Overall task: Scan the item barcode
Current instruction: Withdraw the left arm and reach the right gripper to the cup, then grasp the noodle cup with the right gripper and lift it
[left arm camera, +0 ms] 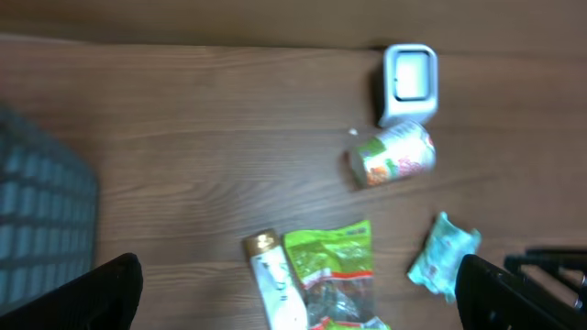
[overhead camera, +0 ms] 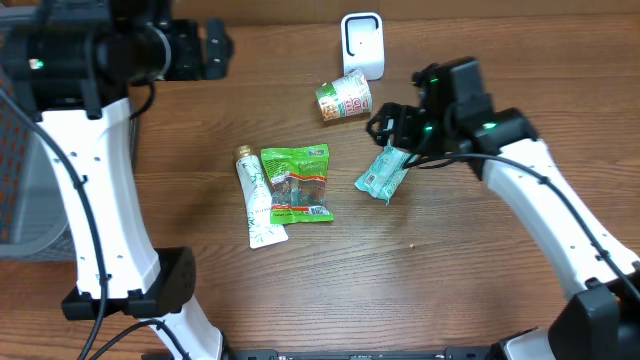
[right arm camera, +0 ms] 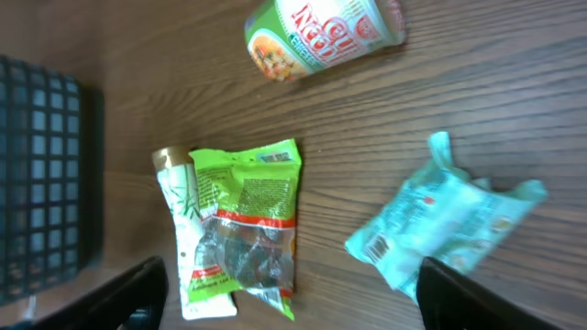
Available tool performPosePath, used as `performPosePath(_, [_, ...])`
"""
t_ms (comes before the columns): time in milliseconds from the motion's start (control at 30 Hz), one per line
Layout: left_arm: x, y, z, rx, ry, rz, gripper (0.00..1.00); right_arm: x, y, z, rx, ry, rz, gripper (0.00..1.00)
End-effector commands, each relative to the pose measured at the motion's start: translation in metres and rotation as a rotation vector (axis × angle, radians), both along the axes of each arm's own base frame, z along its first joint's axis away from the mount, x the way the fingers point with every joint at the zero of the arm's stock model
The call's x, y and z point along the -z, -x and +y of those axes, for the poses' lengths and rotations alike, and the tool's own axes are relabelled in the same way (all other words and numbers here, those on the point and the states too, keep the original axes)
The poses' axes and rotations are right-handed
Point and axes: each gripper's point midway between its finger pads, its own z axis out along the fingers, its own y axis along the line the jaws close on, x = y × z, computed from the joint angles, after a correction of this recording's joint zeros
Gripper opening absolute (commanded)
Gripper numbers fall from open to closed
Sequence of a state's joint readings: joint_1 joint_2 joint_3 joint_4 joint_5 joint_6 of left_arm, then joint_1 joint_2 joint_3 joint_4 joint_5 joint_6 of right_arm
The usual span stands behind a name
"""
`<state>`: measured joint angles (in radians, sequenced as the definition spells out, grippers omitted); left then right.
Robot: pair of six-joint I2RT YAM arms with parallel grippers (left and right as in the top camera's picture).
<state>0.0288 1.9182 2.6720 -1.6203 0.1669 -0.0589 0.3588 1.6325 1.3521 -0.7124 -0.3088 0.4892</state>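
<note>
— How's the light on the table [overhead camera: 450, 270]?
— Even and fairly bright, falling softly from above. The green packet [overhead camera: 296, 183] throws only a thin, faint shadow. The white scanner [overhead camera: 362, 42] is well exposed.
— Any blur?
— The overhead view is clear except for the blurred grippers. The left wrist view is soft all over: the cup [left arm camera: 392, 156] shows smeared colours and no readable print. The right wrist view is sharp mid-frame, with crisp lettering on the cup but blurred print on the teal packet [right arm camera: 440, 225].
— And the corners?
— In the 2 wrist views, the left gripper's fingers [left arm camera: 83, 293] and the right gripper's fingers [right arm camera: 119, 298] are dark, unfocused shapes.
</note>
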Motion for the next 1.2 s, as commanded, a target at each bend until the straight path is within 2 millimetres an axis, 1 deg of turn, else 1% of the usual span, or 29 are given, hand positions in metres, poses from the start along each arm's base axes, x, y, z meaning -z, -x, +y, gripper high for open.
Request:
performPosePath(0, [-0.003, 0.000, 0.037, -0.149, 0.030, -0.004, 1.00, 0.005, -0.017, 0.000, 0.206, 0.042, 0.002, 0.79])
performPosePath(100, [-0.001, 0.004, 0.059, -0.244, 0.069, 0.014, 1.00, 0.009, -0.029, 0.018, 0.243, 0.018, -0.029, 0.80])
performPosePath(200, [0.003, 0.010, 0.070, -0.275, 0.066, 0.037, 1.00, 0.016, -0.042, 0.030, 0.263, -0.015, -0.049, 0.84])
performPosePath(267, [0.006, 0.014, 0.075, -0.290, 0.058, 0.053, 0.99, 0.023, -0.053, 0.036, 0.282, -0.043, -0.057, 0.88])
performPosePath(400, [0.010, 0.020, 0.089, -0.343, -0.002, 0.076, 1.00, 0.030, -0.074, 0.047, 0.282, -0.086, -0.109, 0.93])
performPosePath(467, [0.011, 0.020, 0.090, -0.347, -0.006, 0.080, 1.00, 0.028, -0.082, 0.051, 0.277, -0.102, -0.138, 0.98])
performPosePath(567, [0.011, 0.020, 0.090, -0.347, -0.006, 0.081, 1.00, 0.018, -0.095, 0.058, 0.235, -0.087, -0.194, 1.00])
performPosePath(633, [0.011, 0.020, 0.090, -0.347, -0.006, 0.081, 1.00, 0.011, -0.106, 0.063, 0.202, -0.058, -0.216, 1.00])
performPosePath(733, [0.011, 0.020, 0.090, -0.347, -0.006, 0.081, 1.00, 0.006, -0.125, 0.067, 0.158, 0.028, -0.239, 1.00])
performPosePath(833, [0.011, 0.020, 0.090, -0.347, -0.006, 0.081, 1.00, 0.009, -0.145, 0.069, 0.084, 0.148, -0.292, 1.00])
performPosePath(900, [0.011, 0.020, 0.090, -0.347, -0.006, 0.081, 1.00, 0.010, -0.155, 0.073, -0.009, 0.214, -0.355, 1.00])
performPosePath(1000, [0.011, 0.020, 0.090, -0.347, -0.006, 0.081, 1.00, 0.020, -0.165, 0.080, -0.146, 0.304, -0.452, 1.00])
performPosePath(1067, [0.011, 0.020, 0.090, -0.347, -0.006, 0.081, 1.00, 0.032, -0.169, 0.086, -0.230, 0.352, -0.497, 1.00])
performPosePath(1167, [0.011, 0.020, 0.090, -0.347, -0.006, 0.081, 1.00, 0.053, -0.169, 0.092, -0.305, 0.400, -0.510, 1.00])
